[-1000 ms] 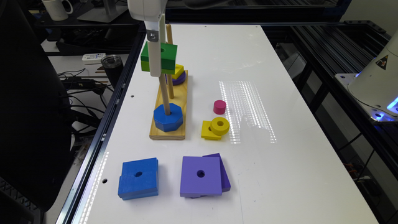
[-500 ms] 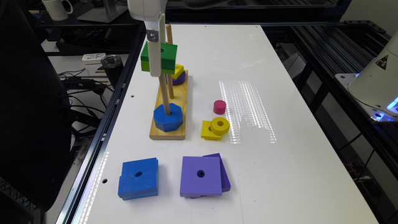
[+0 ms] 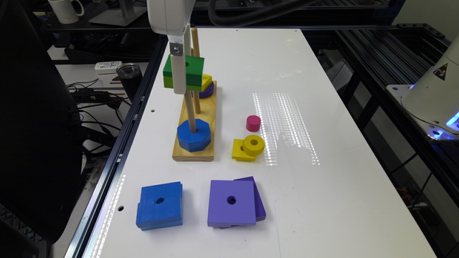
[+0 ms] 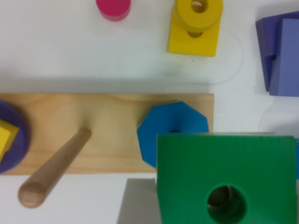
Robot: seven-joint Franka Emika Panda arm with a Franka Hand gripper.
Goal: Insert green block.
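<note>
Only a slight lowering since the earlier frames: gripper (image 3: 178, 77) clamped on green block (image 3: 188, 70), held high over the wooden base (image 3: 193, 154). Through the block's hole, wrist view, a peg tip shows; blue octagon (image 3: 194, 134) sits at that peg's foot. On table (image 3: 322, 200): pink cylinder (image 3: 253, 123), yellow pieces (image 3: 248, 147), blue squares (image 3: 159, 205), purple squares (image 3: 233, 202).

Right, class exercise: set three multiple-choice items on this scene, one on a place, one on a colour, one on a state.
1. Where is the pink cylinder? A on a peg; B on the table beside the wooden base; C in a bowl.
2. The octagon on the base is: A purple; B yellow; C blue.
3. The green block is: A held up by the gripper; B lying flat; C resting on the octagon.
Answers: B, it stands on the table; C, it is plainly blue; A, the gripper holds it high over the octagon.
</note>
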